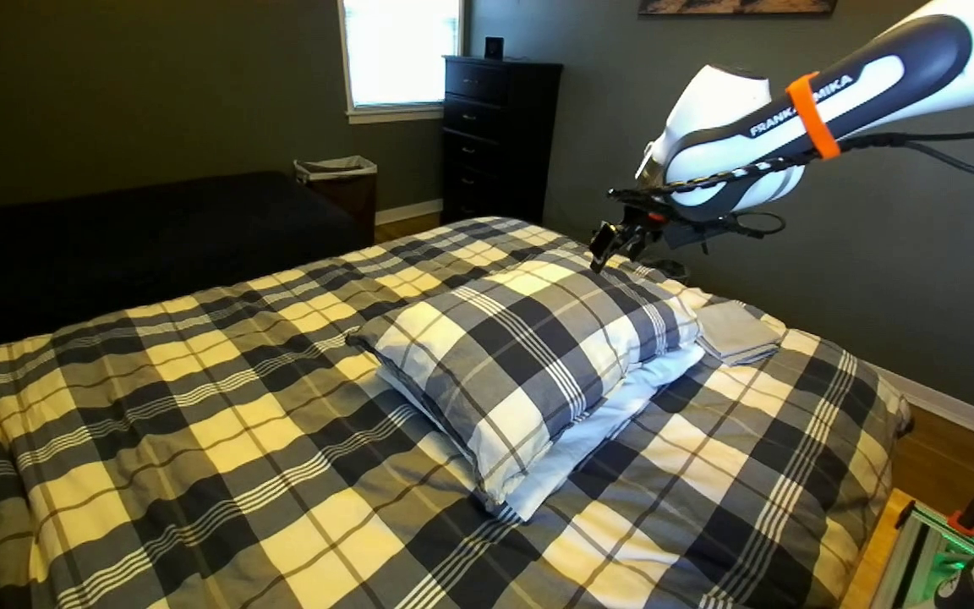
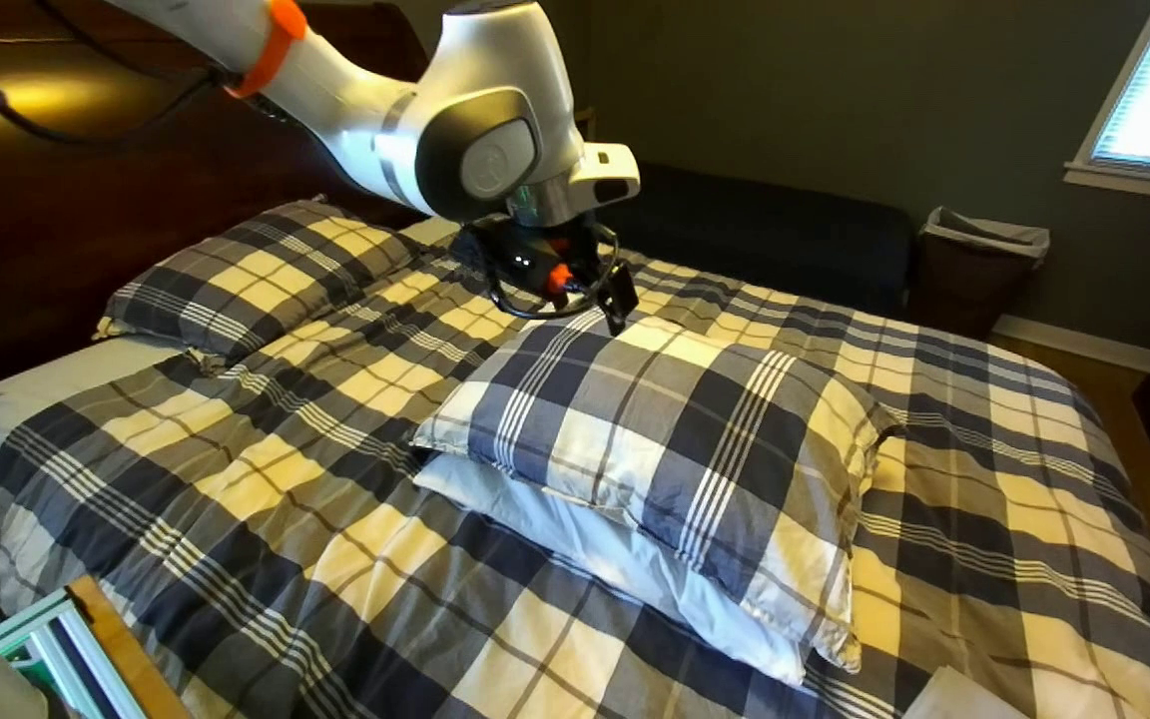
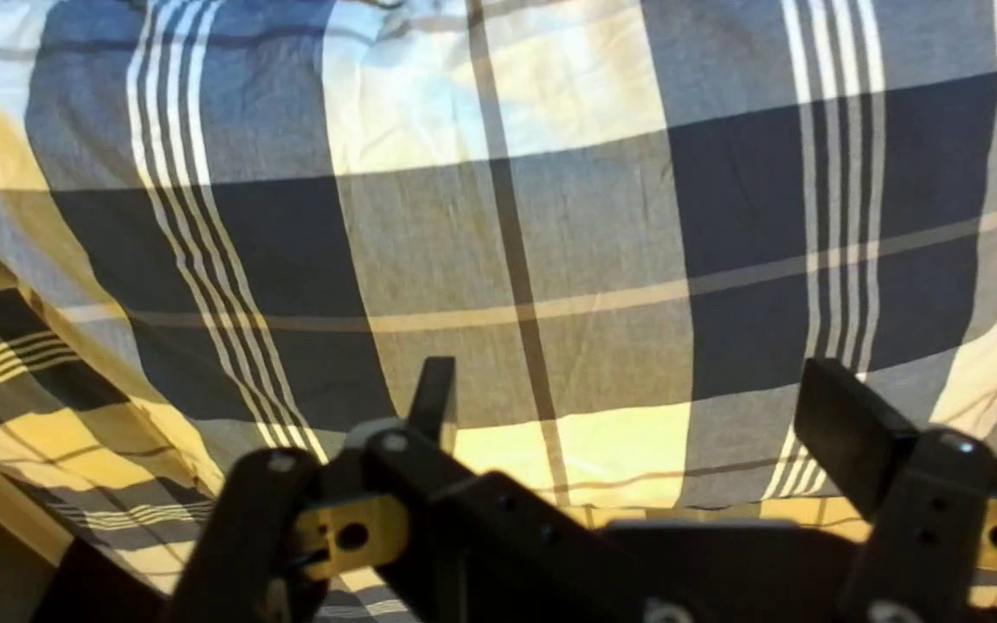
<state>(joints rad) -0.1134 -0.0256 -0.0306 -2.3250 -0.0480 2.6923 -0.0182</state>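
Gripper (image 3: 628, 394) is apart, w/ its two black fingers (image 3: 436, 394) spread wide; in the wrist view we see the plaid pillow (image 3: 507, 225) b/w & beyond them. That pillow, nearest thing to the gripper, lies on a plaid bedspread (image 1: 225, 431), atop a white layer (image 2: 615, 554) that sticks out along one side. In both ext. views we've got the fingers by the pillow's back edge; can't tell if they touch it. Just beside the pillow's corner we spot folded grey cloth (image 1: 734, 330). A 2nd checked pillow (image 2: 261, 275) lies near a dark wood headboard (image 2: 16, 225). The arm (image 1: 728, 161) has an orange strap (image 1: 812, 114) around it. In the bkgd we note a black dresser (image 1: 500, 135) w/ a small dark box (image 1: 494, 48) on top, a bright window (image 1: 402, 51) & a brown bin (image 2: 959, 285).
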